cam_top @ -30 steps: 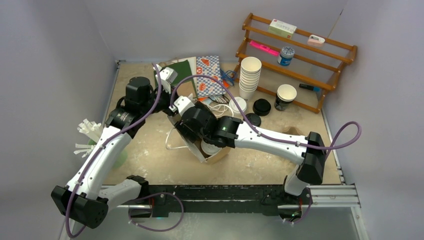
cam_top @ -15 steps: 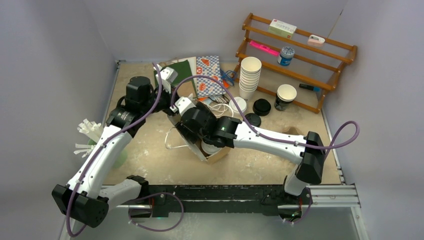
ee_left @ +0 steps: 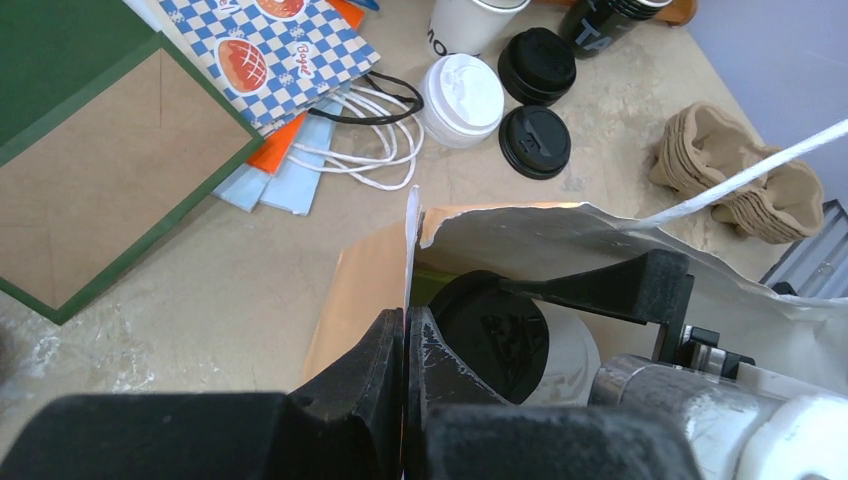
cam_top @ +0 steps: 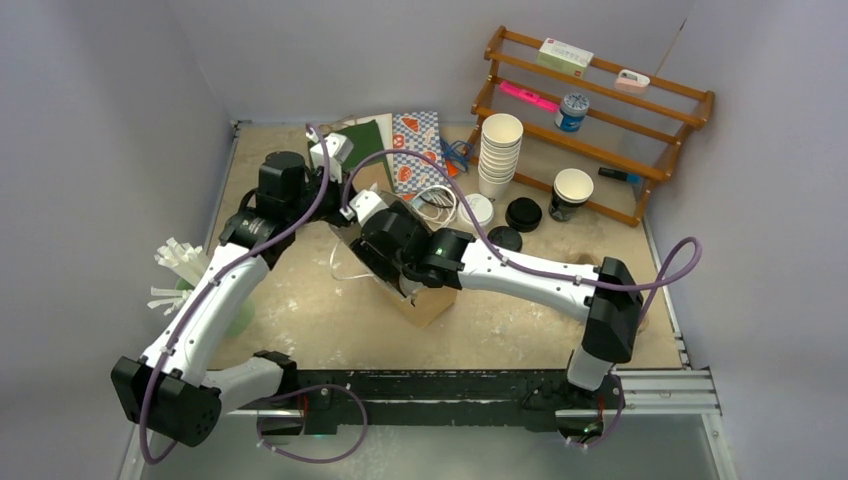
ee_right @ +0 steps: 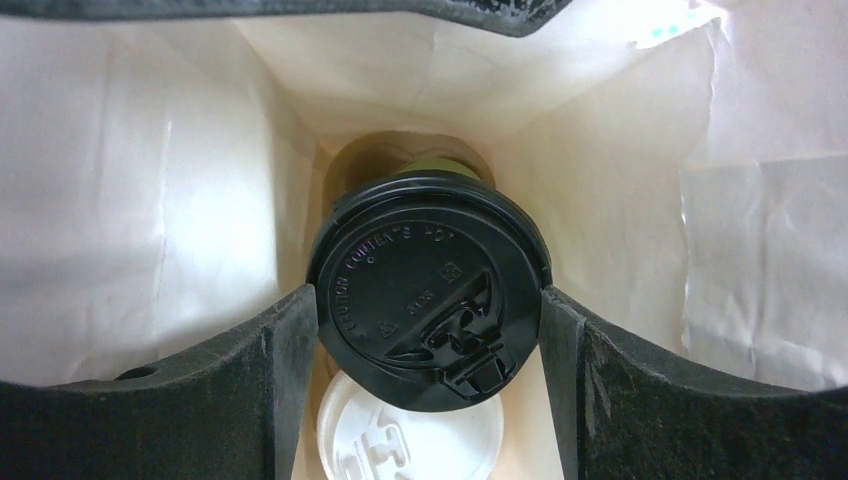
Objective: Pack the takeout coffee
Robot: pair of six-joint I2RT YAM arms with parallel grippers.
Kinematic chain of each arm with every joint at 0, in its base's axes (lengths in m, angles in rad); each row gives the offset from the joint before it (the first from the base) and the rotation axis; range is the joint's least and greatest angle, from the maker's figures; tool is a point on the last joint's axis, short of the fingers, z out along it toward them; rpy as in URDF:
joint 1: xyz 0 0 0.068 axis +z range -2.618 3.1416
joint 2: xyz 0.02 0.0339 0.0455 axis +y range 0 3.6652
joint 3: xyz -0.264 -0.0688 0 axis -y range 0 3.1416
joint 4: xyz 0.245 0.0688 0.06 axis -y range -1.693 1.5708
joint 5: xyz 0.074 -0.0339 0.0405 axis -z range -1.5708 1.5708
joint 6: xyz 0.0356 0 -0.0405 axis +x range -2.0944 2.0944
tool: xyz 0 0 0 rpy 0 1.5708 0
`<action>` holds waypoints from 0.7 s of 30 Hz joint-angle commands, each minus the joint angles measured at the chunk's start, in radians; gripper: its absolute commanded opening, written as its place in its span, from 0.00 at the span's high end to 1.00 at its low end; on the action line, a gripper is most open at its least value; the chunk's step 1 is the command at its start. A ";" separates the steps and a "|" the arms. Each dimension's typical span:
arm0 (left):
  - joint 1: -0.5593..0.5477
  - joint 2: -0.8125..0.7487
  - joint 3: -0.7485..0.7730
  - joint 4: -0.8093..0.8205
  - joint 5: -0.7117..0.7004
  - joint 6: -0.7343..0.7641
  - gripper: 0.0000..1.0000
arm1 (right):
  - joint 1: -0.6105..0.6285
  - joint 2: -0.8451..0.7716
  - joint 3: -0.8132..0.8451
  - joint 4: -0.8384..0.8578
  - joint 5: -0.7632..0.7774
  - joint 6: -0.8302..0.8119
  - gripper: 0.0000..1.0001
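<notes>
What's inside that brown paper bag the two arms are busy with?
Two lidded cups: a black-lidded cup, gripped by the right tool, and a white-lidded cup partly covered by it. The cups' sides and the bottom of the bag are mostly hidden.

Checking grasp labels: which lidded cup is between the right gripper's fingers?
The black-lidded cup, flanked by the right gripper inside the paper bag; the white-lidded cup sits beside it, outside the fingers.

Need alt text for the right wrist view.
Right gripper grips a black-lidded cup by its lid inside a paper bag. A white-lidded cup is partly hidden behind it at the frame's bottom.
</notes>
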 commanded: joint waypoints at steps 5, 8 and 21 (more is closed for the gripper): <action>-0.030 0.021 0.017 0.083 0.023 -0.017 1.00 | -0.043 0.046 -0.012 -0.073 -0.024 -0.020 0.54; -0.030 0.027 0.031 0.062 -0.029 0.006 1.00 | -0.054 0.041 -0.021 -0.066 -0.045 -0.026 0.54; -0.029 0.083 0.033 0.062 -0.037 0.037 1.00 | -0.071 0.036 -0.029 -0.024 -0.077 -0.064 0.54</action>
